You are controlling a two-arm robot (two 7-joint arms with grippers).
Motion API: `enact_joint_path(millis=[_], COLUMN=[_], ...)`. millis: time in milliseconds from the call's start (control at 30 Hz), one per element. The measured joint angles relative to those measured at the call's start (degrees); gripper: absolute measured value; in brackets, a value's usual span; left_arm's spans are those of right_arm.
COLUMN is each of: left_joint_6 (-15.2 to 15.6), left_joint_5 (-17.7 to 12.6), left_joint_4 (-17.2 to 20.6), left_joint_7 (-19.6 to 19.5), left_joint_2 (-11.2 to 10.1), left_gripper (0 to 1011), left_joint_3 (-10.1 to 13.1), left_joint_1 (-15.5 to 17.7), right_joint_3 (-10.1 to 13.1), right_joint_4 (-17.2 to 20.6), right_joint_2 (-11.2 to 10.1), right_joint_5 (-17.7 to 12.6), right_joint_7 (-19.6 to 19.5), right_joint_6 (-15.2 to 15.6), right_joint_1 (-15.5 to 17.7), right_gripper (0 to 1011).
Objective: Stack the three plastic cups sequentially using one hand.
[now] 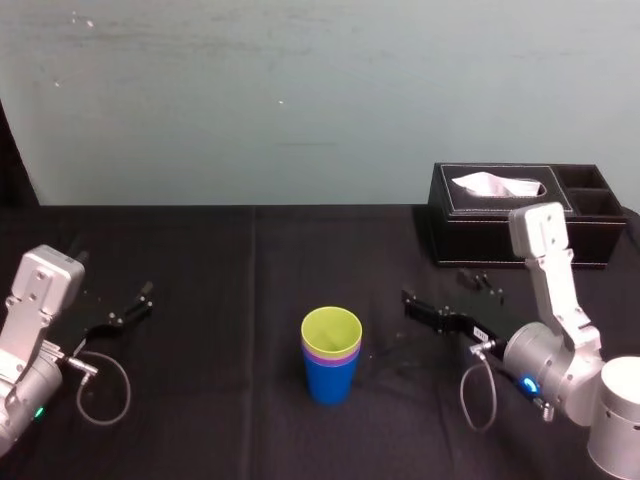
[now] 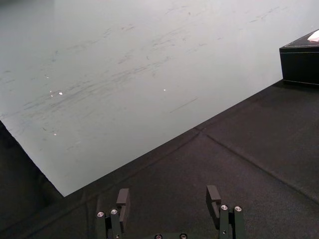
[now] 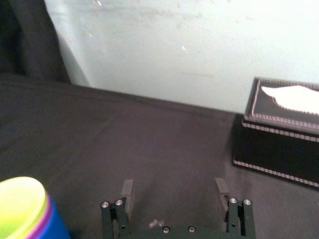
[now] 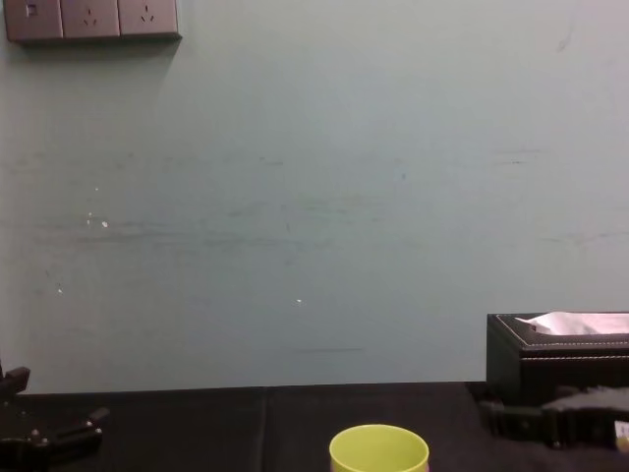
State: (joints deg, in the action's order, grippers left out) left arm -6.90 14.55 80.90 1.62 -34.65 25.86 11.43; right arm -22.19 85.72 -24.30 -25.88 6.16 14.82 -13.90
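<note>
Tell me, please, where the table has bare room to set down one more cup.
The widest bare cloth lies behind the stacked cups, from the left edge to the tissue box. Another patch lies between the left gripper and the cups. It is tighter on the right, between the right gripper and the box.

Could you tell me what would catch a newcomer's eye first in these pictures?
The bright nested stack mid-table: yellow-green cup inside purple cup inside blue cup. Next, the right gripper, open and empty, right of the stack, and the black tissue box at back right. The left gripper rests open at far left.
</note>
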Motion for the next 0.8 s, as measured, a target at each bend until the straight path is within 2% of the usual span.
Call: enact_joint_path(millis=[200, 800], left_joint_6=[0.00, 0.00], left_joint_5=[0.00, 0.00], left_joint_4=[0.00, 0.00], left_joint_7=[0.00, 0.00], left_joint_2=[0.00, 0.00], left_gripper=[1000, 1000], left_joint_3=[0.00, 0.00], left_joint_1=[0.00, 0.00], right_joint_3=[-0.31, -0.35], right_joint_4=[-1.32, -1.06], right_joint_2=[0.09, 0.15], right_joint_5=[0.87, 0.74], right_joint_7=[1.04, 0.87], right_joint_6=[0.98, 0.91], right_joint_1=[-0.02, -0.10], right_gripper=[1003, 1003])
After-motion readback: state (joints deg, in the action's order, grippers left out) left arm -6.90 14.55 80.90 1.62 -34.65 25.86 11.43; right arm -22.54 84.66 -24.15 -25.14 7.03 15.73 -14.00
